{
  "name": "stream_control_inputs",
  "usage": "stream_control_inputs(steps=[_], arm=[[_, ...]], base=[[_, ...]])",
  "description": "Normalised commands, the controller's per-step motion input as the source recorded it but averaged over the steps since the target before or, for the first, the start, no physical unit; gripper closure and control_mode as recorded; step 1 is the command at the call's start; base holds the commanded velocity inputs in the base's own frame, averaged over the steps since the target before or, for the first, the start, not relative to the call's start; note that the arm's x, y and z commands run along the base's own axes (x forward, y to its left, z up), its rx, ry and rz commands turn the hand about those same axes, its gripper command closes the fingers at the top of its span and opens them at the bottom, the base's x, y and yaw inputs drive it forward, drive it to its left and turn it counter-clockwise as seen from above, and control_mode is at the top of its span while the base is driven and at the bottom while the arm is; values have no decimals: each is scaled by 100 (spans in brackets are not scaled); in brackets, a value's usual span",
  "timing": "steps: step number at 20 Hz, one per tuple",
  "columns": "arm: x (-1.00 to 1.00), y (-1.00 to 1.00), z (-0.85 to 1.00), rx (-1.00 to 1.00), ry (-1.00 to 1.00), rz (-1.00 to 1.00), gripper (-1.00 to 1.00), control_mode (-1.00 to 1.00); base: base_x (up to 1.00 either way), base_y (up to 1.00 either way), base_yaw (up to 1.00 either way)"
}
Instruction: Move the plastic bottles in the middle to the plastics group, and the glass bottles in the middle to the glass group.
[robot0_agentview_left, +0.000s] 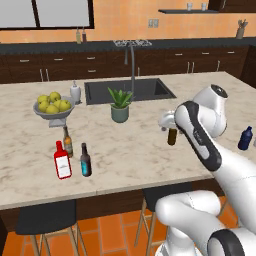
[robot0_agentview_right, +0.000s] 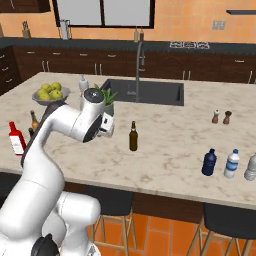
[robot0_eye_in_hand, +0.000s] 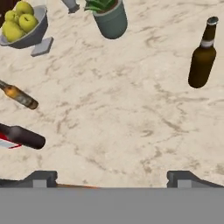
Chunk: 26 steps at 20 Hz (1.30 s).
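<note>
An amber-brown glass bottle (robot0_agentview_right: 133, 136) with a dark cap stands alone mid-counter, also seen as the amber bottle (robot0_eye_in_hand: 202, 54) at the hand view's upper right. My gripper (robot0_eye_in_hand: 113, 179) hangs open and empty above the bare marble, left of that bottle; its hand (robot0_agentview_right: 105, 124) is just left of the bottle. At the left, the near-black glass bottle (robot0_agentview_left: 85, 160) with a blue label stands beside the glass group: a flat red bottle (robot0_agentview_left: 62, 160) and a small brown bottle (robot0_agentview_left: 67, 141). At the far right, the squat dark-blue plastic bottle (robot0_agentview_right: 209, 162) stands next to two clear plastic bottles (robot0_agentview_right: 231, 164).
A bowl of yellow-green fruit (robot0_agentview_left: 52, 106) and a white dispenser (robot0_agentview_left: 75, 92) sit at the back left. A potted plant (robot0_agentview_left: 120, 106) stands in front of the sink (robot0_agentview_left: 129, 90). Two small shakers (robot0_agentview_right: 221, 117) are at the right. Stools (robot0_agentview_left: 45, 220) stand below the counter's front edge.
</note>
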Motion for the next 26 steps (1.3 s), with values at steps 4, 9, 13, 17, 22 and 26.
stream_control_inputs(steps=[4, 9, 13, 17, 22, 26], arm=[[41, -62, -2, -10, 10, -18, -100, -100], [49, -43, -2, -19, 0, -4, -100, -100], [54, -39, -14, -10, 0, 0, -100, -100], [43, -32, -13, 0, 0, 3, -100, -100], [41, -27, -20, -7, 1, 0, -100, -100], [38, -20, -12, -7, 1, 0, -100, -100]], base=[[0, 0, 0], [0, 0, 0], [0, 0, 0], [0, 0, 0], [0, 0, 0], [0, 0, 0]])
